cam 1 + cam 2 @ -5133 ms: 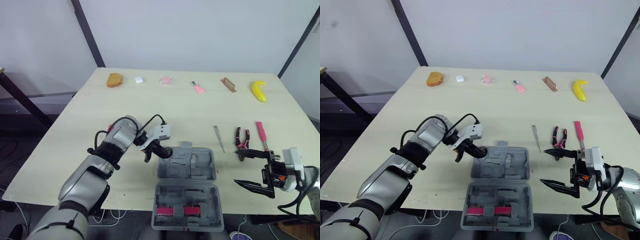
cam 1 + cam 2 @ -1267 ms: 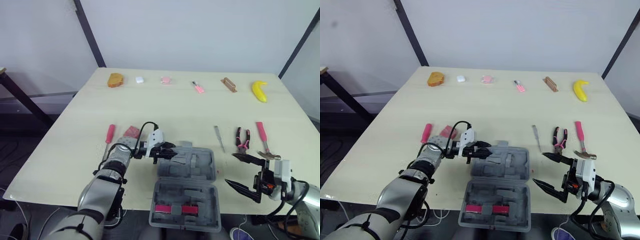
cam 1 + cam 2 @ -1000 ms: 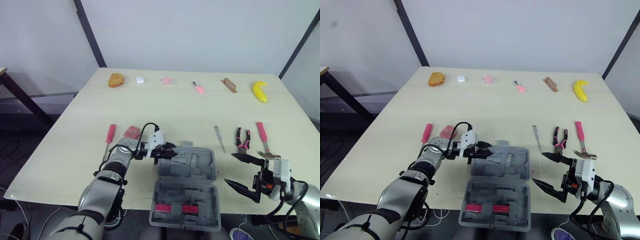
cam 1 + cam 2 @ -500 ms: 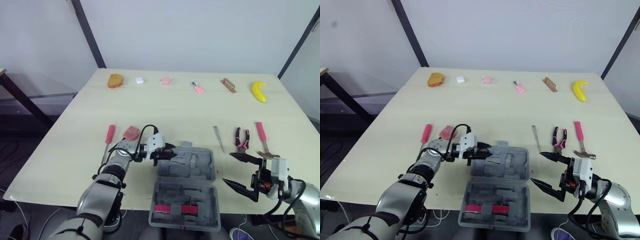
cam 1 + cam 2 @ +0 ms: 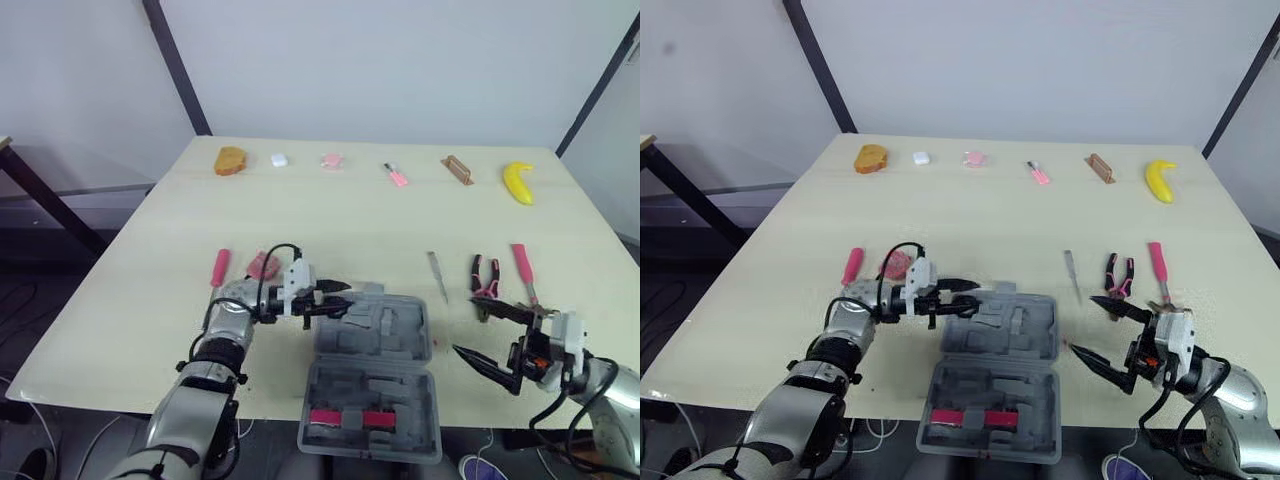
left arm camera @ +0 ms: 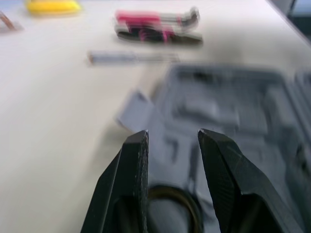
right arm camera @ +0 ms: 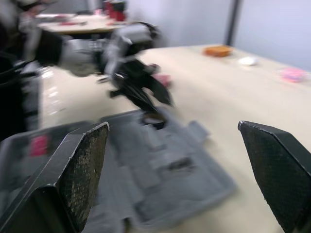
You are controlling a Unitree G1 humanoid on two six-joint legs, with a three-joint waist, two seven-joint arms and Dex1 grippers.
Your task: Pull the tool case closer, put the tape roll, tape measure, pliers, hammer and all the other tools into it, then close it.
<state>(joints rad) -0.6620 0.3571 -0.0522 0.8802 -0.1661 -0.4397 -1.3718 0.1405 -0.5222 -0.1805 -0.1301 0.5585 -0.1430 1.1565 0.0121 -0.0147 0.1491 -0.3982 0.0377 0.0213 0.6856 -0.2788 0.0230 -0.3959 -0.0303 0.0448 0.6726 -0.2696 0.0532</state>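
L gripper (image 5: 338, 297) low over far-left corner of open gray tool case (image 5: 372, 385), fingers parted at black tape roll (image 6: 167, 191) in the case. Case sits at near table (image 5: 340, 210) edge, centre. R gripper (image 5: 468, 330) spread wide, empty, just right of case. Pliers (image 5: 484, 276) & hammer (image 5: 521, 270) lie beyond it. Pink screwdriver (image 5: 219, 268) on table, left of L arm.

Grey tool case (image 5: 370, 378) lay open at the table's (image 5: 330, 215) near edge, left gripper (image 5: 343, 297) at its far-left corner, right gripper (image 5: 464, 326) spread wide near the right edge, pliers (image 5: 484, 276) and hammer (image 5: 522, 268) just beyond.
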